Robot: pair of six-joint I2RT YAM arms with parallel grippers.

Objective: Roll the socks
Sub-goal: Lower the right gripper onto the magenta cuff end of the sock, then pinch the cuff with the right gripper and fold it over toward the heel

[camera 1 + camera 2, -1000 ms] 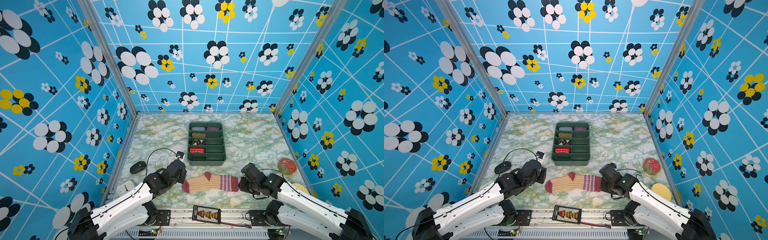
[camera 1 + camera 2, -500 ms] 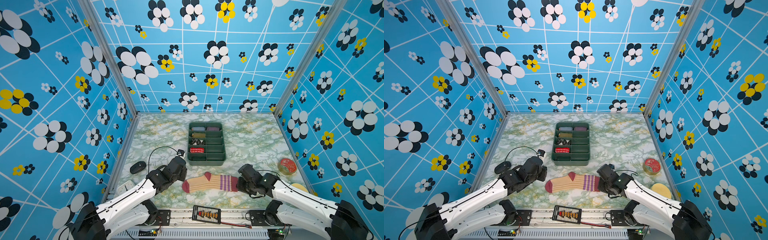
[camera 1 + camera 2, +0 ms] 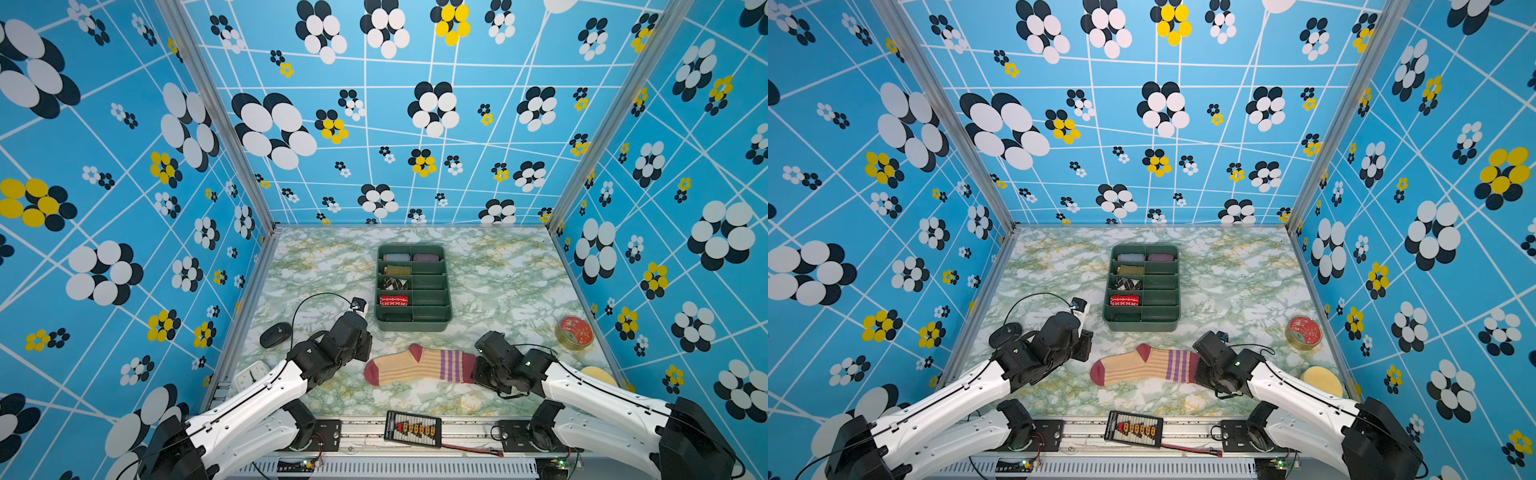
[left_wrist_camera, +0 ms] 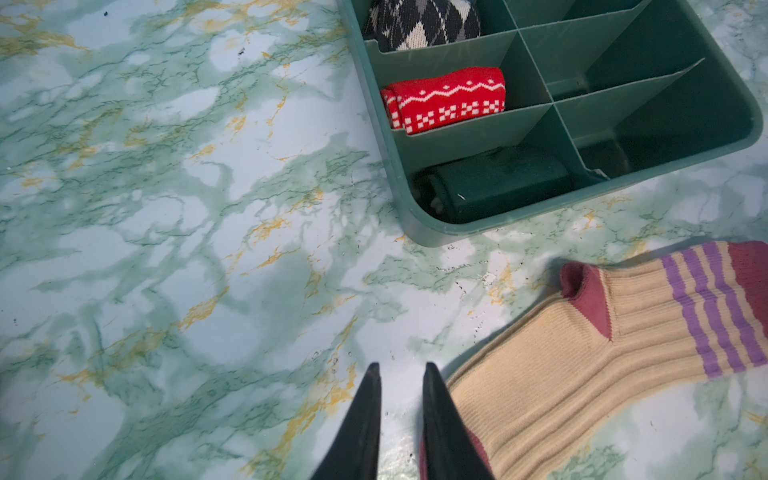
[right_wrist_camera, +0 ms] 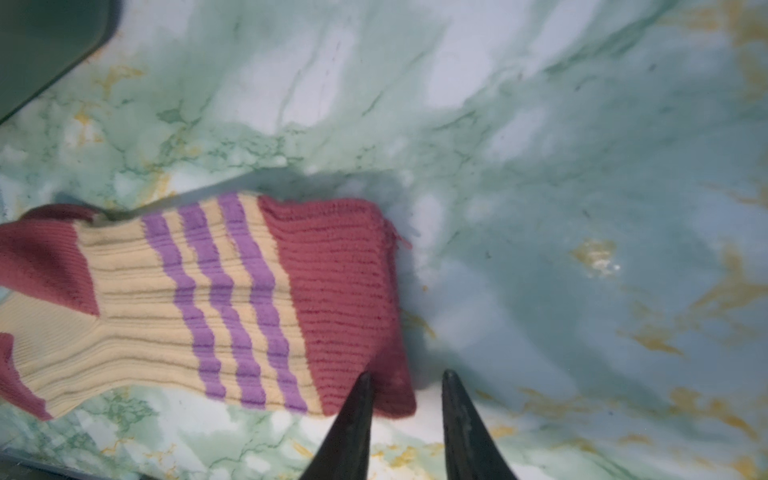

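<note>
In both top views the socks (image 3: pixel 419 365) lie flat on the worktop (image 3: pixel 498 291), near the front edge and just on the near side of the green tray (image 3: pixel 413 327), apart from it. Their dark red toe points left and their dark red cuff points right. The left hand (image 3: pixel 362 347) sits just beside the toe and the right hand (image 3: pixel 482 370) is at the cuff, but from above the arm bodies hide the fingertips, so we cannot read either grip there.

The wrist cameras show the grips. In the left wrist view the left hand (image 4: pixel 401 366) has its fingers a narrow slit apart with only bare worktop between them. One finger overlaps the toe end of the socks (image 4: pixel 582 353). Whether it touches we cannot tell. This view also shows the tray's near compartments up close: a red patterned roll (image 4: pixel 446 99), a black-and-white diamond roll (image 4: pixel 419 20) one compartment farther, and a dark green block (image 4: pixel 498 183) in the nearest one.

In the right wrist view the right hand (image 5: pixel 405 374) has its fingers apart. One tip is over the corner of the cuff and the other over marble, so the cuff's edge falls between them, unclamped.

Only the top views show the mouse (image 3: pixel 275 334) and clock (image 3: pixel 250 374) at the left and the red tin (image 3: pixel 573 331) at the right.
</note>
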